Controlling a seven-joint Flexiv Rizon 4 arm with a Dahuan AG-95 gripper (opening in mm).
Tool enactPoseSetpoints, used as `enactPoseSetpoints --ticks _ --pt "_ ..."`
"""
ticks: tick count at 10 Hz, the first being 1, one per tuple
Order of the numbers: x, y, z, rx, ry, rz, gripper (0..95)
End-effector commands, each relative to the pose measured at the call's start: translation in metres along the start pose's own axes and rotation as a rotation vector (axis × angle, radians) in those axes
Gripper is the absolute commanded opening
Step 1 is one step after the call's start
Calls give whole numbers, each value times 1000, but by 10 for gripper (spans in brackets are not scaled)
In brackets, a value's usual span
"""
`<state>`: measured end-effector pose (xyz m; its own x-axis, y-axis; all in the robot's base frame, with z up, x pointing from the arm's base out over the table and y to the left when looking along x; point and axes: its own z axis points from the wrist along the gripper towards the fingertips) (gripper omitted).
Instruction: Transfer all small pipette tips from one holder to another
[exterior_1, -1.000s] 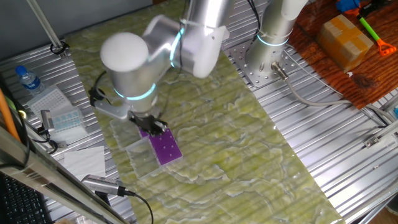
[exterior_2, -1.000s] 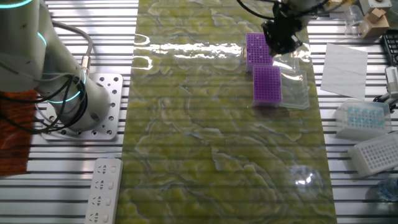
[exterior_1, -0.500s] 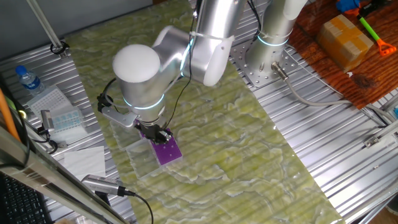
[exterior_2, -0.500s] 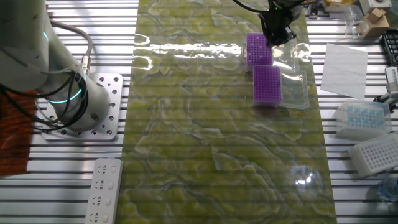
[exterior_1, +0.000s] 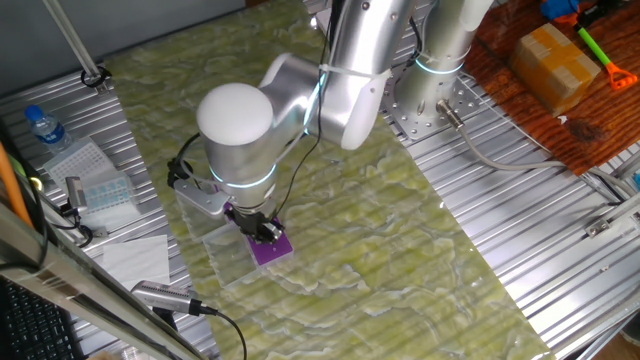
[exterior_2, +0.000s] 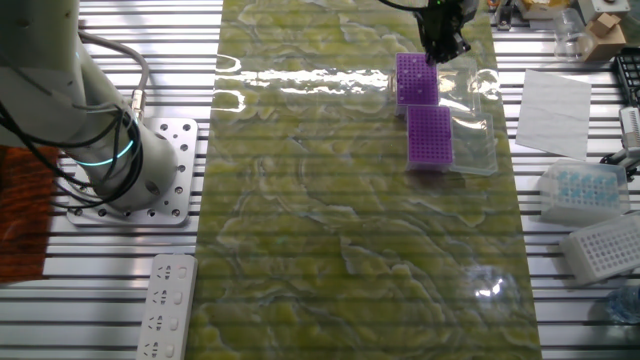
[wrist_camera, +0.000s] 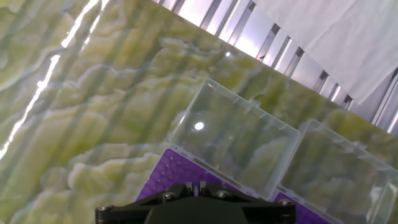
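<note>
Pipette tips can just be made out singly — they are very small — as a few pale dots on one of the two purple racks on the green mat. In the other fixed view, one rack (exterior_2: 417, 79) lies farther from the camera and a second rack (exterior_2: 429, 135) just nearer, almost end to end. Clear lids (exterior_2: 472, 143) lie open to the right of them.

The gripper (exterior_2: 441, 38) hangs over the far rack's right edge. In the first fixed view the arm's big white joint (exterior_1: 237, 130) hides most of the other rack; only the far rack (exterior_1: 270, 247) shows, below the black fingers (exterior_1: 263, 229). The hand view looks down on a purple corner (wrist_camera: 166, 176) and two clear lids (wrist_camera: 239, 138), with the fingers in frame at the bottom. The claw is nearly closed; I cannot tell whether it is holding a tip.

Risks, as I judge them:
- The tips are tiny and scattered, so a slightly off descent could miss.
- The racks look light and loose on the mat — a sideways nudge could slide one against its neighbour.
- A weakly held tip could drop onto the mat or into a lid.
- The open lids are close enough to be clipped.
</note>
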<state>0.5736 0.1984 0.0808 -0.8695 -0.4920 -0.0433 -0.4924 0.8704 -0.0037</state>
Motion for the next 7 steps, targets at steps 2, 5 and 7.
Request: enactPoseSetpoints --ticks 2,5,7 --pt "-1 3 0 0 -8 9 0" --pt "-2 5 1 0 -16 11 0" --pt "-2 5 3 0 -20 9 0"
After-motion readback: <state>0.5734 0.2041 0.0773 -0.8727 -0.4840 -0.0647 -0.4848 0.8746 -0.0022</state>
